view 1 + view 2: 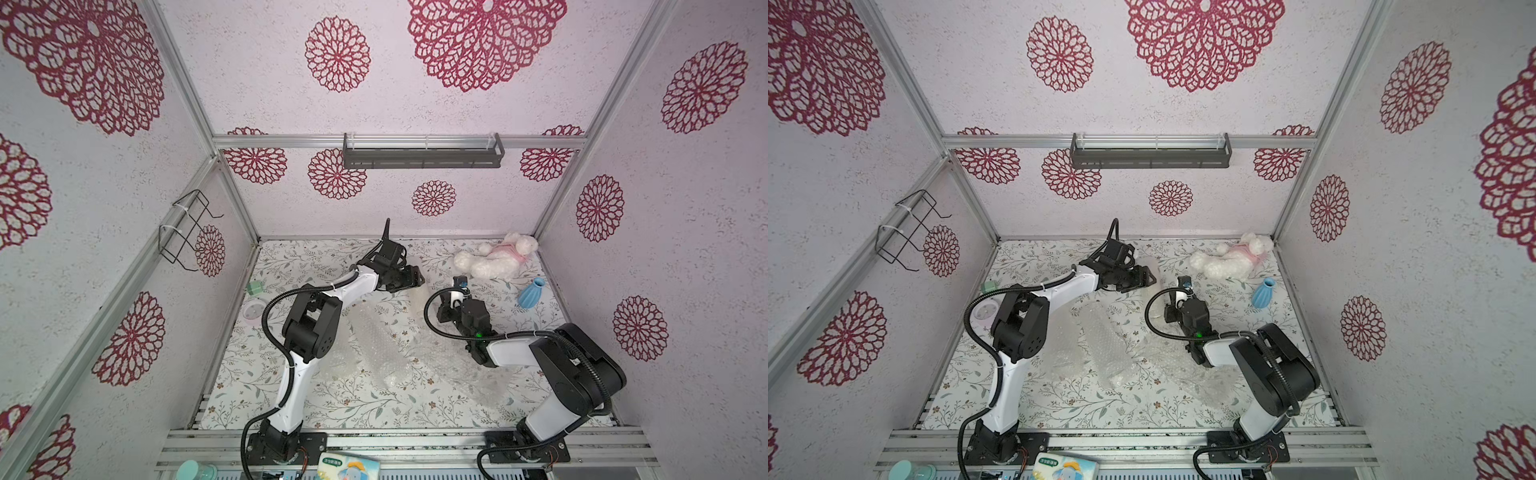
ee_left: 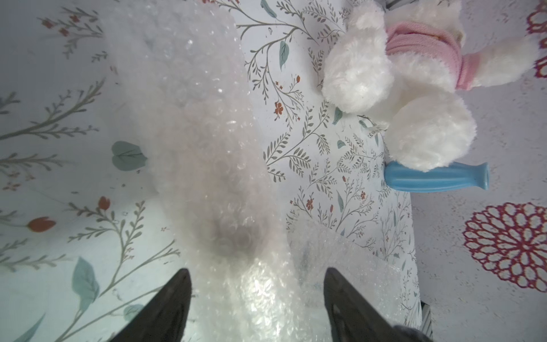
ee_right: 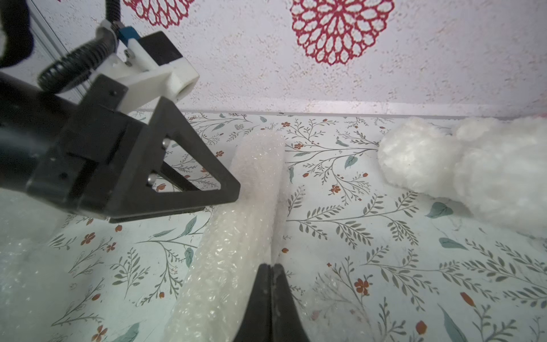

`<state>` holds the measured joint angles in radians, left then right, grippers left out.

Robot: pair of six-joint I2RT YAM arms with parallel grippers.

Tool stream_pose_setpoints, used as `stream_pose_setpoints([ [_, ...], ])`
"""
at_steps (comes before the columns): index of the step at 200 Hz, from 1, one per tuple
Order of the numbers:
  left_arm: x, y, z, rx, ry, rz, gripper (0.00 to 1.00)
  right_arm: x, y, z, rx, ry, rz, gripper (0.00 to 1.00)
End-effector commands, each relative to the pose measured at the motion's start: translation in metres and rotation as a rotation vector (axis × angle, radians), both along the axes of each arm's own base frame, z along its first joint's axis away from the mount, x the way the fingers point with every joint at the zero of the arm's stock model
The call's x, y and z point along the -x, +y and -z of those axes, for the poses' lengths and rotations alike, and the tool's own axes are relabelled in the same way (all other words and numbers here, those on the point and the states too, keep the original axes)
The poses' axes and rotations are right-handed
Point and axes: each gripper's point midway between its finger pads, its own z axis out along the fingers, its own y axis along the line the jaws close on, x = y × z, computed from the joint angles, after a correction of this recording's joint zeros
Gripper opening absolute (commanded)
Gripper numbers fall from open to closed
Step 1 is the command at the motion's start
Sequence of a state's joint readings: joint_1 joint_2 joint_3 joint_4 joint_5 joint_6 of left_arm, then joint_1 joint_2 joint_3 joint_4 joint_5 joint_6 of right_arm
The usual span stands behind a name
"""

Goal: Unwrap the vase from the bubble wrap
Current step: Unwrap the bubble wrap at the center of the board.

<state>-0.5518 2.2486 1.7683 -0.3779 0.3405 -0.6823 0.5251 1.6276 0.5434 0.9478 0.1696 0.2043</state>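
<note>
With your left claw [image 2: 257,270] spread astride the clear, crinkly bubble wrap roll [image 2: 207,142] at the floral bench's [image 1: 353,411] 12 o'clock, peel its free edge, pinched in your closed right claw [image 3: 270,266], toward 3 o'clock.

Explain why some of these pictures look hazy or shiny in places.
Left wrist view: the bubble wrap sits near the lens and looks soft, with white glare between the blurred fingers of the left end effector; right wrist view: the plush toy is washed out; both top views: evenly lit, sharp.
</note>
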Motion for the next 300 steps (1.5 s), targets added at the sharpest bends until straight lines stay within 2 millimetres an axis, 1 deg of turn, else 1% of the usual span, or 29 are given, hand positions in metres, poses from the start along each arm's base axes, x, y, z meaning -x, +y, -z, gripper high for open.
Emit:
stream_pose_setpoints([
  [1, 0.006, -0.001, 0.023, -0.078, 0.016, 0.003, 0.73, -0.003, -0.003, -0.024, -0.061, -0.064, 0.01, 0.0],
  [26, 0.009, -0.002, 0.033, -0.108, 0.029, 0.006, 0.73, -0.003, -0.005, -0.025, -0.059, -0.063, 0.02, 0.0],
  [44, 0.013, 0.001, 0.036, -0.119, 0.041, 0.008, 0.73, -0.003, -0.008, -0.023, -0.05, -0.057, 0.031, 0.0],
  [83, 0.016, 0.009, 0.03, -0.113, 0.035, 0.003, 0.73, -0.005, -0.011, -0.021, -0.044, -0.049, 0.039, 0.0],
  [115, 0.015, 0.019, 0.031, -0.085, 0.053, -0.008, 0.73, -0.006, -0.012, -0.02, -0.035, -0.042, 0.045, 0.0],
  [146, 0.015, 0.028, 0.028, -0.068, 0.047, -0.011, 0.73, -0.007, -0.013, -0.02, -0.024, -0.039, 0.049, 0.0],
  [209, 0.018, 0.032, 0.027, -0.049, 0.052, -0.005, 0.73, -0.008, -0.013, -0.022, -0.017, -0.04, 0.047, 0.0],
  [300, 0.018, 0.048, 0.026, -0.035, 0.062, -0.036, 0.73, -0.006, -0.015, -0.023, -0.009, -0.044, 0.052, 0.0],
])
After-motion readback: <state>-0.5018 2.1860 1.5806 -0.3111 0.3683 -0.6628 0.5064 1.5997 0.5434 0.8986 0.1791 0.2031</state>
